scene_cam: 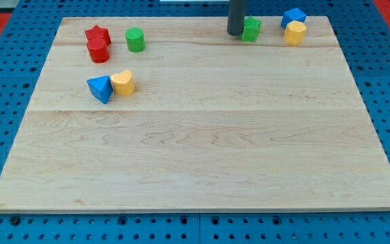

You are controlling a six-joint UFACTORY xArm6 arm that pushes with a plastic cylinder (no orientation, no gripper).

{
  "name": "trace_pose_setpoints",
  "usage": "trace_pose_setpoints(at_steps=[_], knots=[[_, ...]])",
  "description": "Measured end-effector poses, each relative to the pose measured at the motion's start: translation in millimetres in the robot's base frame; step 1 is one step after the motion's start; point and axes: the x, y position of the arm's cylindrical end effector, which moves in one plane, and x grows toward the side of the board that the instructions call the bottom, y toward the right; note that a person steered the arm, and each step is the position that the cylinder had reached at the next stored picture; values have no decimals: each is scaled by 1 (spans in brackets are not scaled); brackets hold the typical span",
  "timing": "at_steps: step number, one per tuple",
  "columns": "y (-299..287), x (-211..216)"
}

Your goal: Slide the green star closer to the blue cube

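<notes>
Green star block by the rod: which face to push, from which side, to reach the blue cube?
Push the green star block's view-left face. My tip already sits there; the blue cube lies to the view's right, slightly higher, so drive rightward.

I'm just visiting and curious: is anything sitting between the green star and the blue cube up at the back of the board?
No. In the camera view, bare wood separates the green star from the blue cube. My tip touches the star's view-left side.
</notes>
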Motion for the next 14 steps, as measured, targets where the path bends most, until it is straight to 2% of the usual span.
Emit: trace_pose_setpoints(at_steps=[3,4,5,9,12,14], knots=[[10,-21],[-13,-11],[-8,6],[48,7],[48,-8],[40,-33]])
